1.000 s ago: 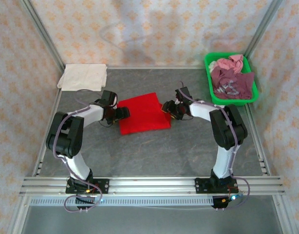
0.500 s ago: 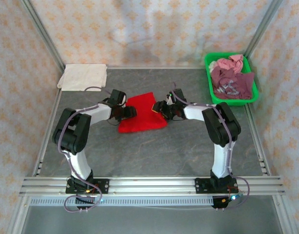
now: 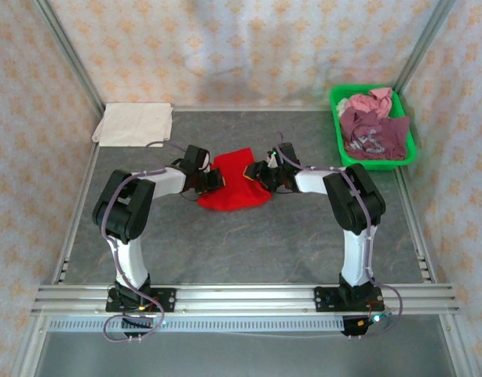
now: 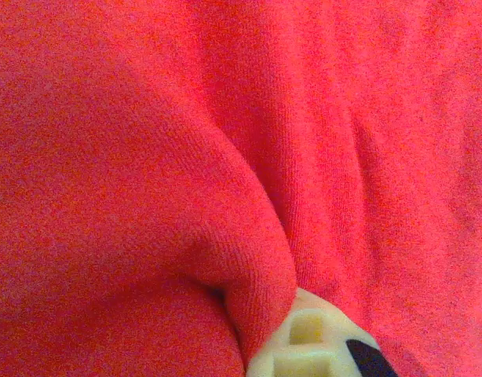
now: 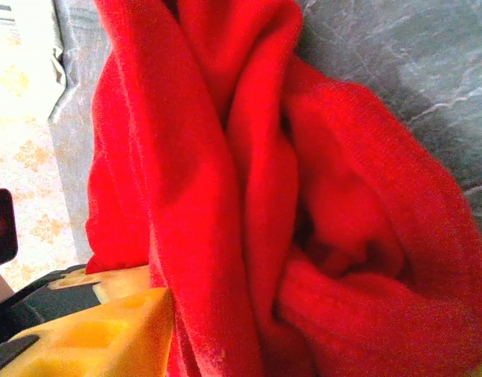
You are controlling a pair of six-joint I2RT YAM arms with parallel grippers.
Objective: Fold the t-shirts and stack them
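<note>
The bright red t-shirt [image 3: 235,188] lies bunched up in the middle of the table, squeezed between my two grippers. My left gripper [image 3: 213,180] is at its left edge, shut on a fold of the red cloth [image 4: 147,157] that wraps over the pale finger [image 4: 308,349]. My right gripper [image 3: 261,174] is at its right edge, with a thick wad of the red t-shirt [image 5: 225,196] packed between the jaws beside the yellow finger [image 5: 92,338]. A folded cream-white t-shirt [image 3: 133,124] lies at the back left corner.
A green basket [image 3: 374,162] at the back right holds a crumpled maroon t-shirt [image 3: 372,133] and a pink one [image 3: 372,100]. Metal frame rails run along the table's sides and near edge. Patterned walls close in the back and sides.
Both grippers have moved inward toward each other. The red t-shirt, flat a second ago, is now crumpled into a narrower heap. My left gripper has shut on its edge.
</note>
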